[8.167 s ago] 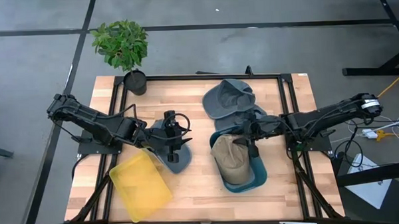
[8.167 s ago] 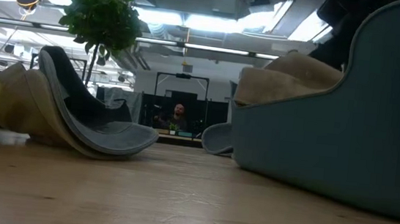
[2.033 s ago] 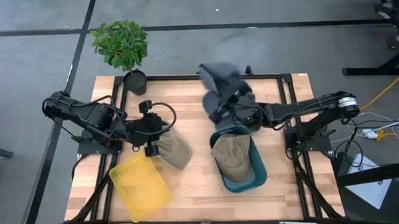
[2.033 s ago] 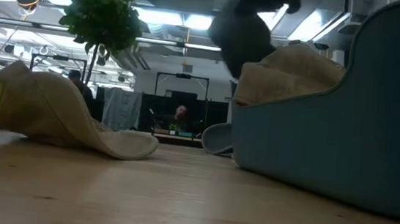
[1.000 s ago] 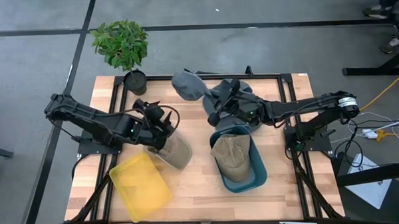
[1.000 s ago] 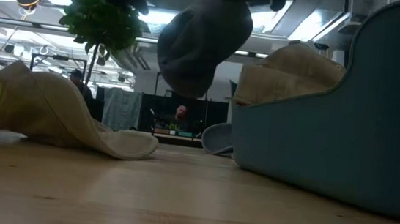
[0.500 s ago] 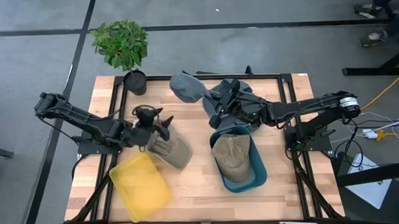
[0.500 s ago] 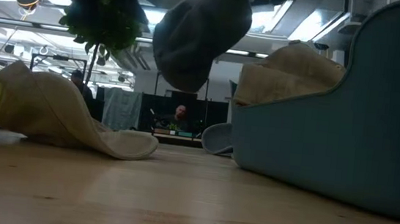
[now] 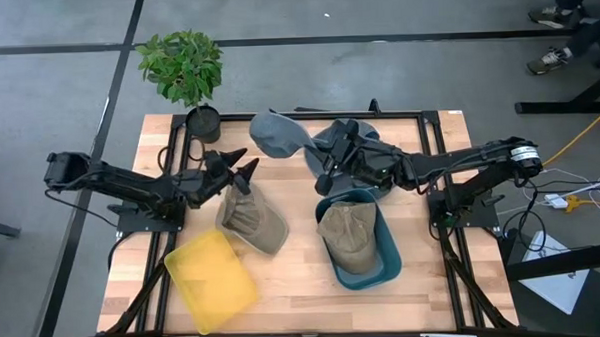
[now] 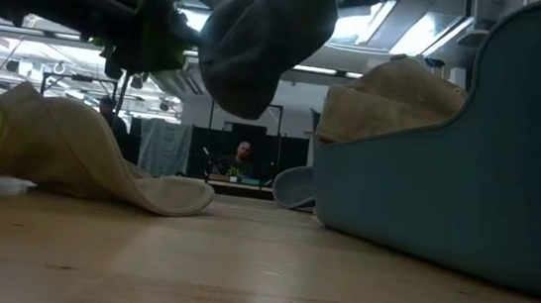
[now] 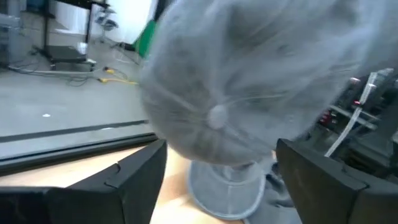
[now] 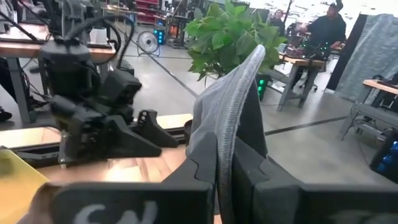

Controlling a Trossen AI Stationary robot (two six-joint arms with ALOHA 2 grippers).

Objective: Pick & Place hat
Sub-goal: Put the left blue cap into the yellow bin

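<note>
A grey cap (image 9: pixel 279 132) hangs in the air over the table's far middle, with my right gripper (image 12: pixel 227 180) shut on it; its crown (image 10: pixel 261 46) droops toward the left. My left gripper (image 9: pixel 238 163) stands open and level just left of that crown (image 11: pixel 216 116), fingers pointing at it, with no touch showing. Below and nearer lies a tan hat (image 9: pixel 252 220), its rim on the wood. A second tan hat (image 9: pixel 350 237) rests in the blue bin (image 9: pixel 388 260). Another grey hat (image 9: pixel 344 147) lies under my right arm. My right gripper pinches the grey cap's brim (image 12: pixel 224 134) between its two fingers, the brim standing on edge in the gap. The fingers come level from the table's right. The cap is lifted clear, its crown hanging out to the left beyond the fingertips.
A yellow bin (image 9: pixel 212 282) sits at the near left. A potted plant (image 9: pixel 184 70) stands at the far left corner. A black frame (image 9: pixel 423 114) runs around the tabletop. Bare wood shows along the near middle. People show in the room beyond.
My left gripper has swung off the tan hat toward the far edge, sunk, tipped level and rolled, and now points at the held grey cap; it stays open. The grey cap has drifted slightly left. The tan hat has stayed put.
</note>
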